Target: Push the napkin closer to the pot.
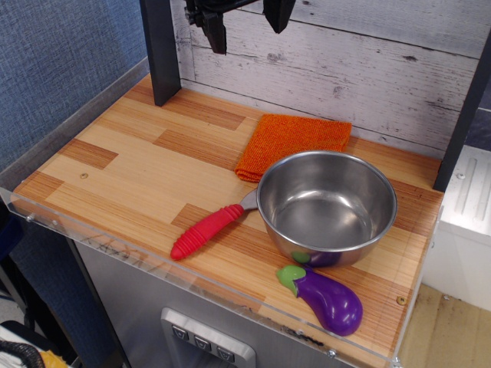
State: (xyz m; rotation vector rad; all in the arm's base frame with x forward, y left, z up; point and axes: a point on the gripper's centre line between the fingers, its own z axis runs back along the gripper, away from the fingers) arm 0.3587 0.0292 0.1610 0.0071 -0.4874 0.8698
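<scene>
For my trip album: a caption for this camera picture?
Open gripper raised above an orange napkin tucked behind a steel pot.

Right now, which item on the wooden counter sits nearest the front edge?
The purple toy eggplant with a green cap. It lies in front of the shiny steel pot with the red handle, while the folded orange cloth sits farther back.

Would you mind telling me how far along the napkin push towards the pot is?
It looks done: the napkin lies right against the pot, its near edge tucked behind the rim. Nothing is in hand; the tool hangs open, high above the table. Seemingly nothing is left.
</scene>
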